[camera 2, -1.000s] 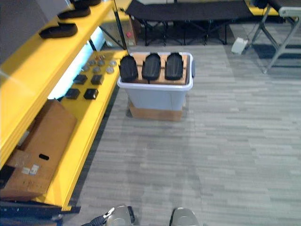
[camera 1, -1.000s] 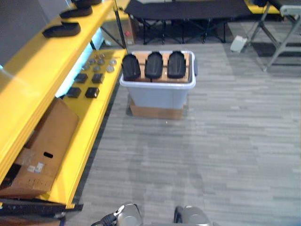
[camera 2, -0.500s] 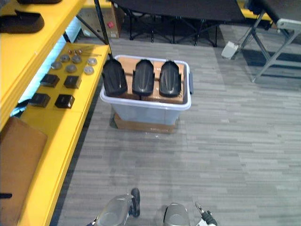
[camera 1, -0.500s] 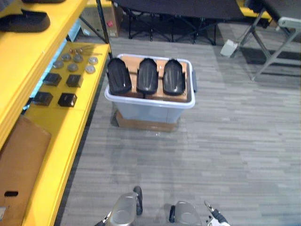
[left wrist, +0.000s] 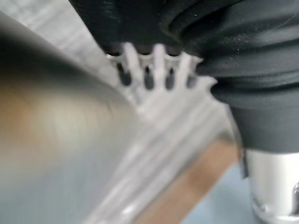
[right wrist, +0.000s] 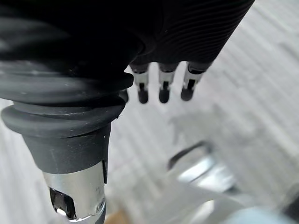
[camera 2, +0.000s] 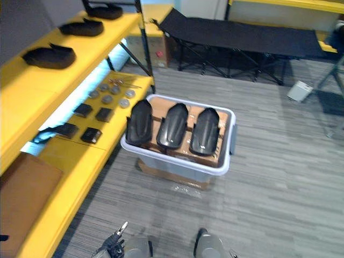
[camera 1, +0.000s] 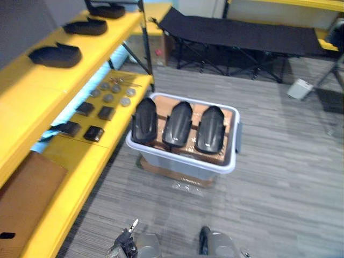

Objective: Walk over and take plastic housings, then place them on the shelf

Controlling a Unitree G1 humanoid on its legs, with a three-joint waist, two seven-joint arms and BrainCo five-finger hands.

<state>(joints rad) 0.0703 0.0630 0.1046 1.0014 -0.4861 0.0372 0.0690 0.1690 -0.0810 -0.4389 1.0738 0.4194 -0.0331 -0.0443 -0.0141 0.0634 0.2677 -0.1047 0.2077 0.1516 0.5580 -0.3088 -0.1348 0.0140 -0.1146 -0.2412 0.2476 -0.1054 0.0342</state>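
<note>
Plastic housings (camera 1: 178, 124) lay in a bin (camera 1: 174, 164) beside the shelf (camera 1: 70, 156); left hand (left wrist: 159, 63) and right hand (right wrist: 163, 86) hung straight-fingered, empty.

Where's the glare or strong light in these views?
Left eye view: a pale bright glow fills the gap between the yellow shelves, and there is a soft sheen on the three black plastic housings in the bin. Right wrist view: the right hand is dark against the brightly lit floor.

Glossy black plastic housings (camera 1: 178, 124) lie on matt brown cardboard (camera 1: 228, 118) in a smooth, apparently plastic bin (camera 1: 180, 160).
</note>
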